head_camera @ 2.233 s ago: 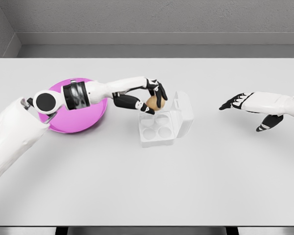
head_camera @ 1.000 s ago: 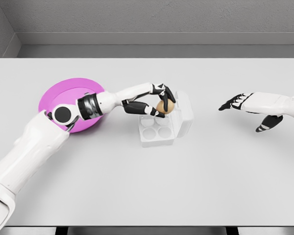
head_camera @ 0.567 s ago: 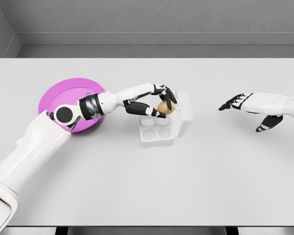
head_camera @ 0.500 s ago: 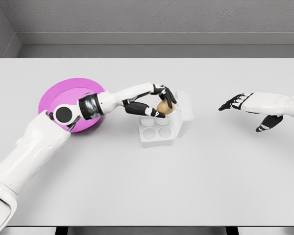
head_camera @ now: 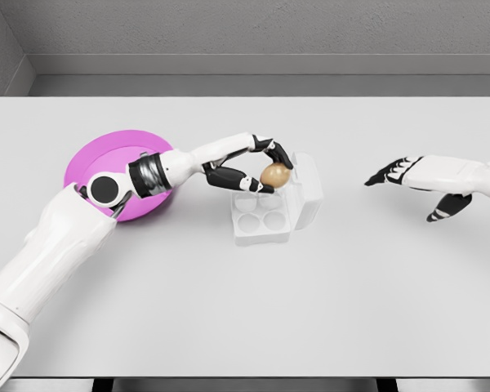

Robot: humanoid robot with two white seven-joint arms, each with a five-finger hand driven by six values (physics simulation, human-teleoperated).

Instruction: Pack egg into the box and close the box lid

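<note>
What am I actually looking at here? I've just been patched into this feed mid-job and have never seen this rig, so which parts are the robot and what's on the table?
This is a simulator's render from a camera on the robot's head, looking down at a white table. The two white arms are the robot's own, each ending in a five-finger hand. The left hand, reaching in from the picture's left, holds a brown egg over the far right cup of a small white box, whose lid stands open at its right side. Behind the left arm lies a pink plate. The right hand hovers at the picture's right, fingers relaxed, holding nothing.
</note>
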